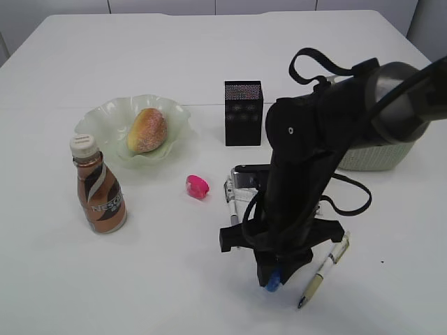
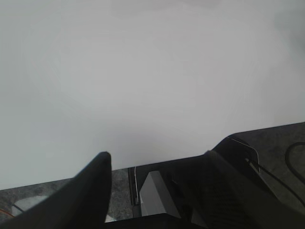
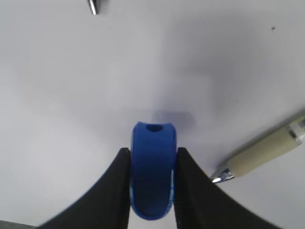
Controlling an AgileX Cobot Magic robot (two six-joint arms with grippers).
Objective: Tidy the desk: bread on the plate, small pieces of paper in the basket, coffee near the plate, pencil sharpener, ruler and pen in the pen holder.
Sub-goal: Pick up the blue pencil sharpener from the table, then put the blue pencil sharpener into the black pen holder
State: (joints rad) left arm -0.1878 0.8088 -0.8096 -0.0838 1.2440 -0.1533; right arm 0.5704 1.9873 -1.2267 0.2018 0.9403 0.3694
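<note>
— So what does the right gripper have?

— A blue sharpener, pinched between both fingers, jaws closed to its width. From outside only a blue tip shows under the arm, near the table's front edge, right of middle. Whether it touches the table I cannot tell.

— And the left gripper?

— Its fingers stand apart with nothing between them, over the table's edge. It does not appear in the exterior view.

— Pens?

— One beige pen lies just right of the right gripper, pointing toward the front edge. Another pen is mostly hidden behind the arm, beside something clear I cannot make out.

— The rest?

— Bread sits on the plate, left of middle. The coffee stands just in front of it. A pink crumpled piece of paper lies between plate and arm. The black holder stands mid-table. The basket by the right edge is largely covered by the arm.
</note>
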